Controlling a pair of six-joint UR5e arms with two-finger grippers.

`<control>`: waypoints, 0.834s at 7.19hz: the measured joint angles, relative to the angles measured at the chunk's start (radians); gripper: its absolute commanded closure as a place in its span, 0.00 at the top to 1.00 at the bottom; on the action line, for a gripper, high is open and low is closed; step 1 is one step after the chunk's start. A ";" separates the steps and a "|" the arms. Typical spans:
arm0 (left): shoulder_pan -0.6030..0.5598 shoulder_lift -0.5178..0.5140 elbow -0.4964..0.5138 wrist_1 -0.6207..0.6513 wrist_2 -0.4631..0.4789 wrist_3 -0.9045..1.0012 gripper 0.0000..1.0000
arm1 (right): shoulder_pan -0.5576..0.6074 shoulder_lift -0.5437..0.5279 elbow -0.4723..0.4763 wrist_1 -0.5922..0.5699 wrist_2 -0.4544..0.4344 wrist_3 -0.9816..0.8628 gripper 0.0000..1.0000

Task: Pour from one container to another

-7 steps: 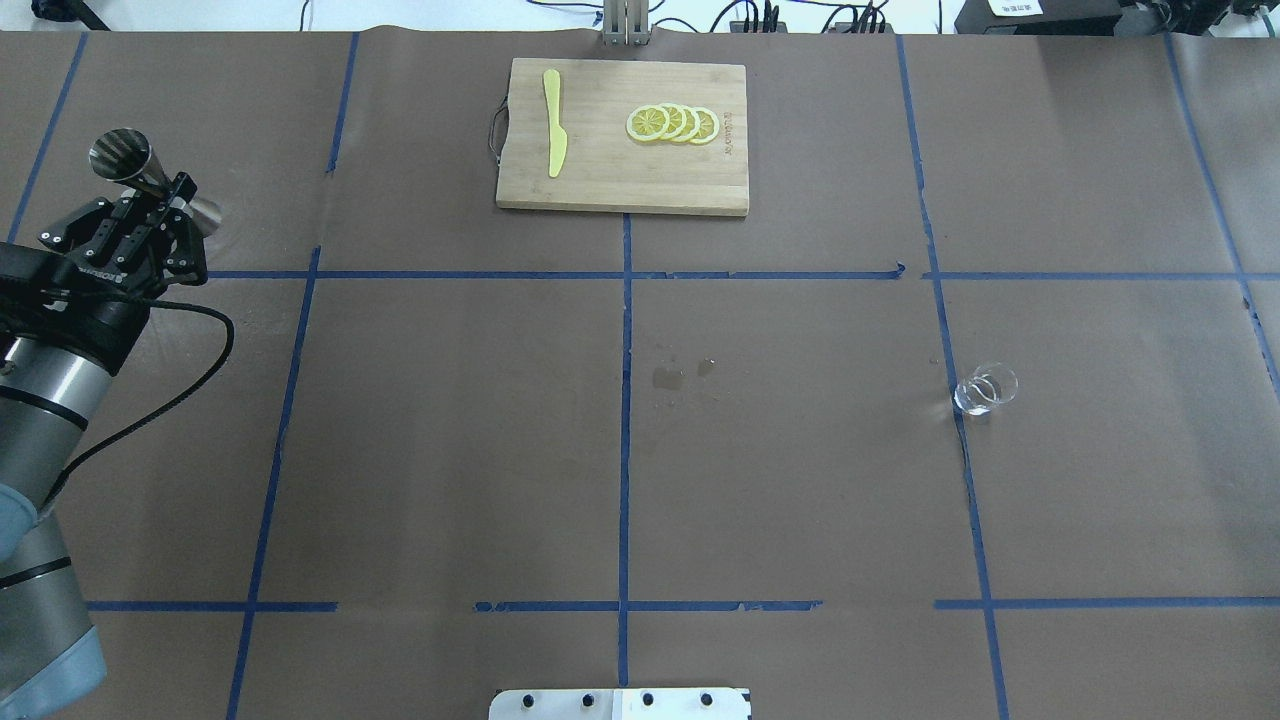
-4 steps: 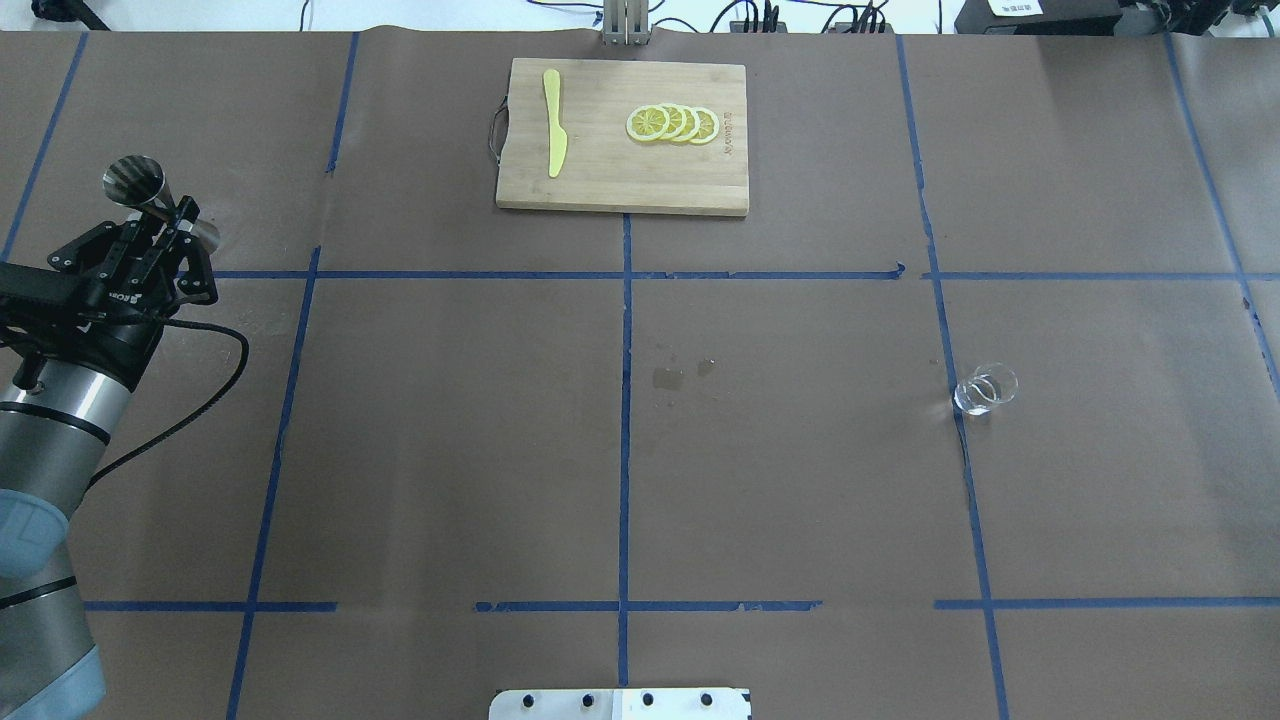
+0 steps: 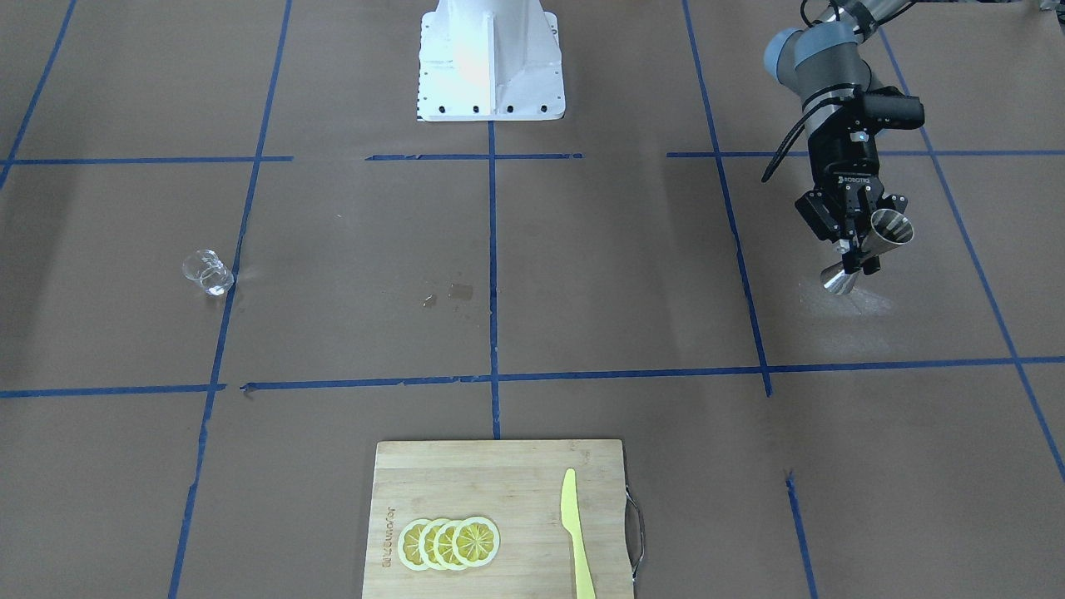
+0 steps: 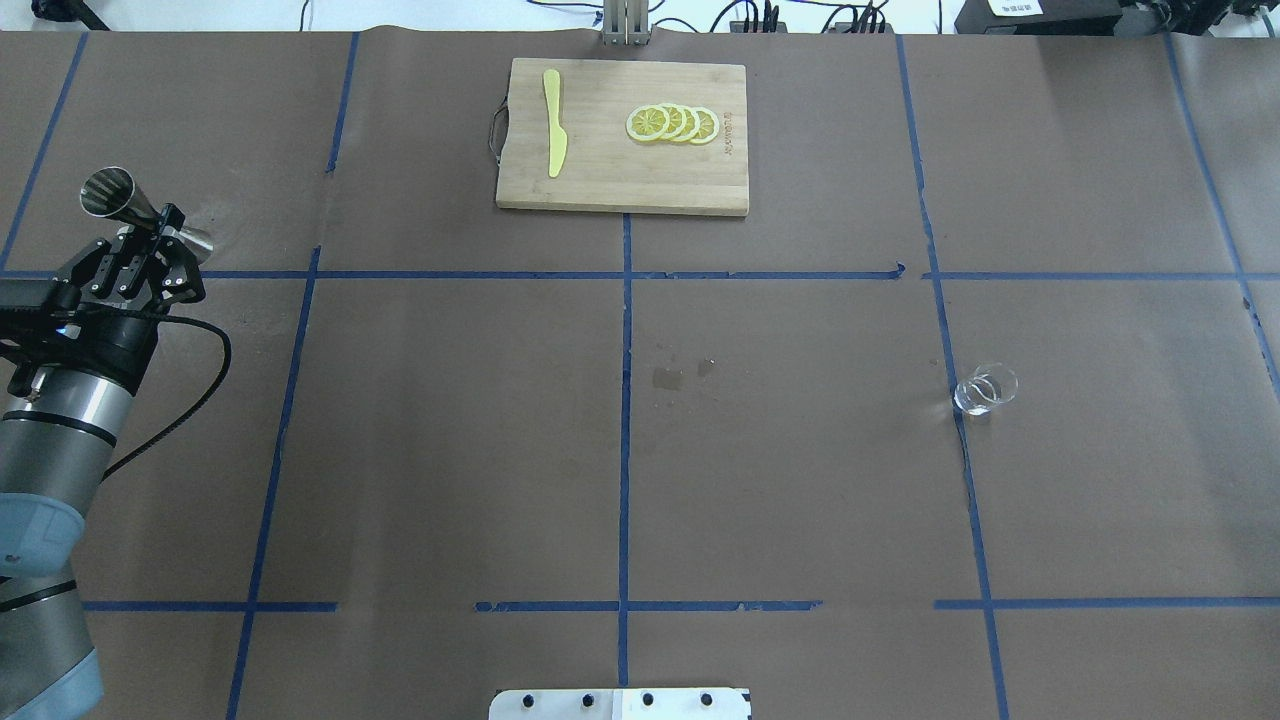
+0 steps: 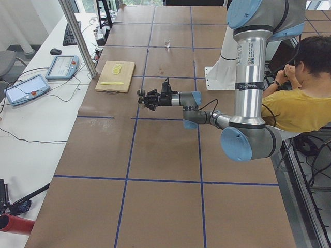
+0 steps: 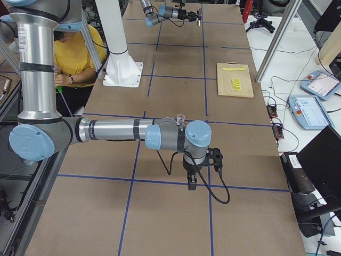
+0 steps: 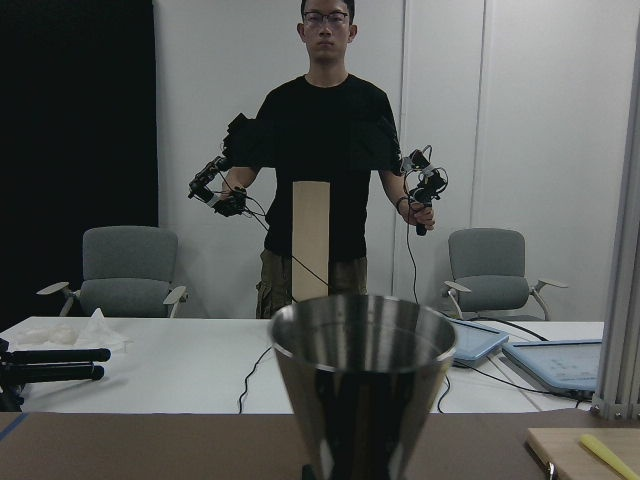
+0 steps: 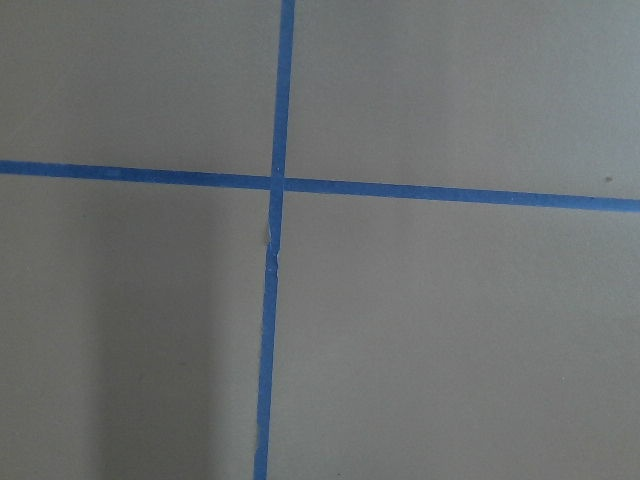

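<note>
The steel jigger (image 4: 140, 212) is held upright at the table's far left, with my left gripper (image 4: 165, 232) shut on its narrow waist. The front-facing view shows the jigger (image 3: 869, 249) clear of the table; I cannot tell by how much. Its open upper cone shows at the bottom middle of the left wrist view (image 7: 362, 380). The clear glass cup (image 4: 985, 390) stands alone far off on the right half of the table, also seen as a small glass cup (image 3: 206, 273). My right gripper (image 6: 198, 178) hangs pointing down near the table's right end, and I cannot tell whether it is open or shut.
A wooden cutting board (image 4: 700, 180) with lemon slices (image 4: 672, 123) and a yellow knife (image 4: 553, 135) lies at the far middle edge. Small wet spots (image 4: 668, 377) mark the table's centre. An operator (image 5: 302, 98) sits behind the robot base (image 3: 489, 58).
My left gripper has lowered the jigger a little. The glass cup has not moved.
</note>
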 measured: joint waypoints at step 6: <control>0.107 0.000 0.057 0.040 0.034 -0.038 0.00 | 0.000 0.001 0.000 0.000 0.000 0.000 1.00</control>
